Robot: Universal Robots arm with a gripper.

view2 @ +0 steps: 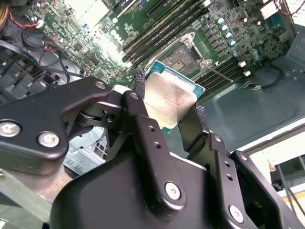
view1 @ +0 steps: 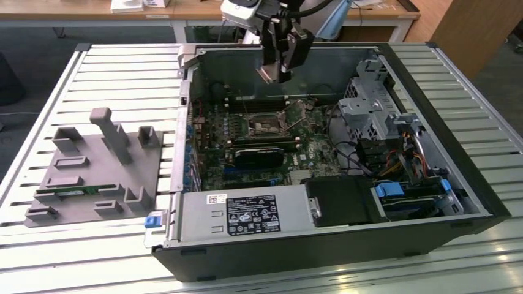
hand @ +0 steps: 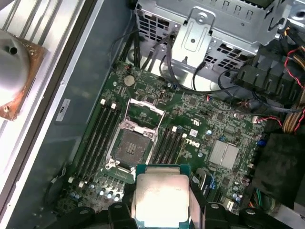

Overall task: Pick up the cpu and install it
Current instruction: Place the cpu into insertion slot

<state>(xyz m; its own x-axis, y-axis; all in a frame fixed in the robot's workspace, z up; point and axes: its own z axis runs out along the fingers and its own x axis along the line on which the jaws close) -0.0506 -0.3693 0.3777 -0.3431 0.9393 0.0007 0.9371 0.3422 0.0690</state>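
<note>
My gripper [view1: 278, 75] hangs over the back of the open computer case, shut on the cpu [view1: 265, 75]. The cpu [view2: 169, 100] is a flat square chip with a shiny silver top and a thin teal rim, and a black finger presses on each of two opposite edges. In the first wrist view the cpu [hand: 161, 195] sits between the fingers [hand: 196, 205], above the motherboard. The dark square socket [hand: 131, 143] with its metal frame lies open on the board, a short way off from the chip. The socket [view1: 266, 125] is almost straight below the gripper.
The case [view1: 457, 141] has tall walls around the board. A metal drive cage [view1: 368, 104] and cables stand on the exterior view's right, and a power supply [view1: 245, 214] lies at the front. On the slatted table's left, a grey tray [view1: 90, 174] holds a green memory stick [view1: 73, 191].
</note>
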